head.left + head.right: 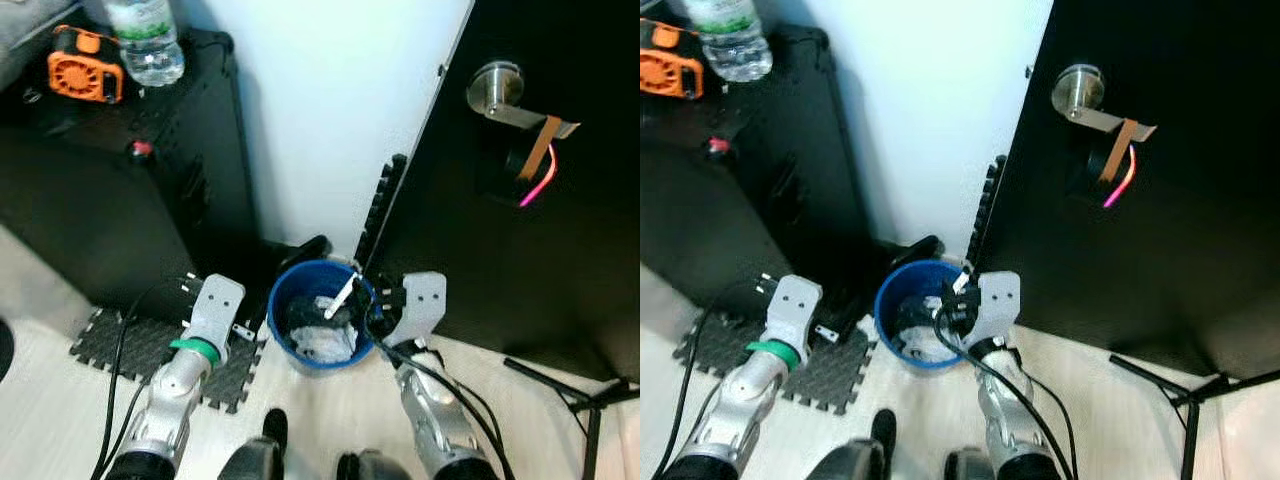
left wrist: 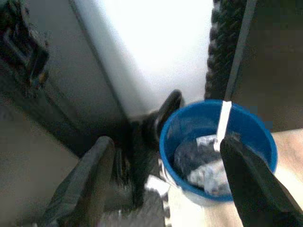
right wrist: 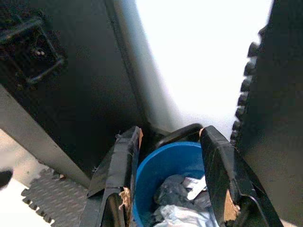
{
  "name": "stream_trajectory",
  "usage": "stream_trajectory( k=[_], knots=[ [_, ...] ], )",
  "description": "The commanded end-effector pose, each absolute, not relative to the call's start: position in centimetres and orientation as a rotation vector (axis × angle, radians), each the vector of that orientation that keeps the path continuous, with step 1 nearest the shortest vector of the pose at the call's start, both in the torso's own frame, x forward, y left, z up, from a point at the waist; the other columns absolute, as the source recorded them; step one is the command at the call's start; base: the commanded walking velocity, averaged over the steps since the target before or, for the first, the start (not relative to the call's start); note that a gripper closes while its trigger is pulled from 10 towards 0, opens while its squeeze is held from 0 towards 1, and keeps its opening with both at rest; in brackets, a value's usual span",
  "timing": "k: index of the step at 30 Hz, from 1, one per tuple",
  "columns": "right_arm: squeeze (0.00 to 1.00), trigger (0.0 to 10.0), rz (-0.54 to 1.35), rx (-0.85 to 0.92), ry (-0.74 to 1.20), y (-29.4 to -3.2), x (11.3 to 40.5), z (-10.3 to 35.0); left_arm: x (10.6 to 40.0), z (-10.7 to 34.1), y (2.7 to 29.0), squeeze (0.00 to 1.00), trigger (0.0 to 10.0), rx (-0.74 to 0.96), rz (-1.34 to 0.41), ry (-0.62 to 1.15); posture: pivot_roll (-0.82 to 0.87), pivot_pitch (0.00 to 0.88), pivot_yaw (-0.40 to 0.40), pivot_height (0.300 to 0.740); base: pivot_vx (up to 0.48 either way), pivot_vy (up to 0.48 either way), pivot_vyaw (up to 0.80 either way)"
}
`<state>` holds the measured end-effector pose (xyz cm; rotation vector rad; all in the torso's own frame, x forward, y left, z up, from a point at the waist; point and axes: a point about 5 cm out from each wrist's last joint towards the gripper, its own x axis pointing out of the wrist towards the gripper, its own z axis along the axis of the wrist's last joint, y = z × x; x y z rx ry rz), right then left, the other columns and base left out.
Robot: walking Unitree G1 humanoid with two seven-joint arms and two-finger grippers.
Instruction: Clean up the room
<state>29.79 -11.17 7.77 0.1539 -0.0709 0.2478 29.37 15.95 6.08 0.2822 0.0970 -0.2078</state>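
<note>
Rubbish, crumpled white and dark scraps with a white strip sticking up (image 1: 343, 295), already lies inside the round blue plastic bin (image 1: 290, 350), which stands on the pale floor against the white wall, between a black case on the left and a black door (image 1: 560, 250) on the right. The right gripper (image 3: 170, 179) hovers just above the bin's right rim with its two black fingers spread and nothing between them, so whatever it carried looks to have been dropped in. The left gripper (image 2: 165, 184) hangs near the bin's left side over a dark foam floor mat (image 1: 140, 345), also spread and empty. Still left, by my judgement: a clear plastic water bottle (image 1: 145, 40) and an orange gadget (image 1: 85, 65) on the far-left case may need tidying.
</note>
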Motion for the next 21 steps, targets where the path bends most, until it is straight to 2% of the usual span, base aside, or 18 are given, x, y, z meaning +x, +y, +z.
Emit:
stream_trajectory(
  k=[1,17,21],
  knots=[
    [0.00,10.0,0.225,0.168,-0.036,-11.8,29.4,6.8,29.2,5.6,15.7,0.00,10.0,0.296,-0.213,0.114,0.02,0.084,0.024,0.740,-0.405,0.000,0.00],
    [0.00,10.0,0.234,0.127,-0.029,-12.2,29.8,6.7,29.7,5.9,14.8,0.00,10.0,0.288,-0.208,0.110,0.01,0.083,0.019,0.740,-0.409,0.000,0.00],
    [0.00,10.0,0.248,0.108,-0.010,-12.4,29.8,6.4,29.9,5.7,14.6,0.00,10.0,0.276,-0.206,0.119,0.01,0.085,0.012,0.740,-0.174,0.000,0.00]
  ],
)
